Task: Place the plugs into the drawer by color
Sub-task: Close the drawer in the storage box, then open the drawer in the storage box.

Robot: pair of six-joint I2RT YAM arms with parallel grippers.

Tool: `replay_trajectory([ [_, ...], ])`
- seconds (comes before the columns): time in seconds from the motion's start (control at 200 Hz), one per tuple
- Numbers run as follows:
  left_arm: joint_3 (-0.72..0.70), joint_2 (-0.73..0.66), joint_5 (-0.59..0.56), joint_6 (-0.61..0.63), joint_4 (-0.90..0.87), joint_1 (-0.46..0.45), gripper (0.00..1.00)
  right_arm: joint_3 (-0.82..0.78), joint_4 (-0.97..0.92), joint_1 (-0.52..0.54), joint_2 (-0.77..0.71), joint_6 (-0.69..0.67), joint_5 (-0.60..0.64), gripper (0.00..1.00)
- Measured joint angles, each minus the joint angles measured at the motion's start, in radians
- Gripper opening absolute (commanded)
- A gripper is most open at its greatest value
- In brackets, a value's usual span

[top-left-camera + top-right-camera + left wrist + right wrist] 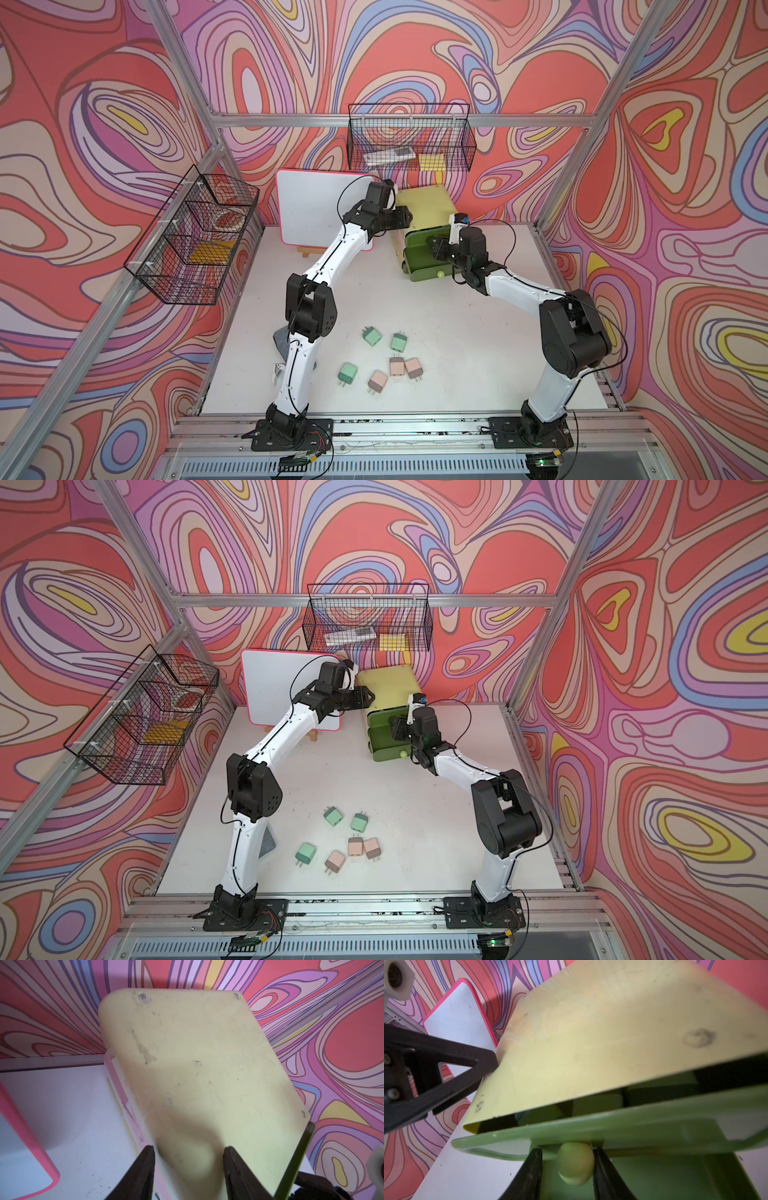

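A: Where does everything stand?

B: The right gripper [567, 1149] has its jaws pinched on the ball knob [575, 1164] of the chest's [424, 201] top drawer [612, 1126], which stands a crack open. The left gripper [189, 1147] has its jaws apart and empty, against the chest's top edge.

A: And the plugs?

B: 3 mint green plugs [371, 337] and 3 pink plugs [397, 366] lie loose on the table [478, 340], well apart from the chest. They look light, hard and slick, so take each across its flat sides, clear of the prongs [366, 329].

The drawer [207, 1074] — matt, scuffed paint — bears a smooth knob [575, 1163].
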Motion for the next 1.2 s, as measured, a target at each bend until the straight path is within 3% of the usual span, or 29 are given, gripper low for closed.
replay_trajectory([
  [0.2,0.0,0.0,-0.011,0.003,0.0,0.0,0.52,0.034,0.003,0.0,0.04,0.0,-0.013,0.47],
  [0.406,0.0,0.0,-0.015,0.005,0.0,-0.001,0.53,0.079,-0.106,-0.005,0.033,-0.104,-0.077,0.67],
  [0.606,-0.001,-0.003,-0.018,0.018,0.0,-0.001,0.53,0.213,-0.44,-0.053,-0.052,-0.455,-0.226,0.73],
  [0.901,-0.001,-0.003,-0.018,0.019,0.0,-0.001,0.53,0.327,-0.85,-0.079,-0.073,-1.152,-0.373,0.82],
  [1.197,-0.001,-0.003,-0.02,0.029,0.0,-0.001,0.53,0.422,-0.999,-0.077,0.036,-1.484,-0.353,0.87],
])
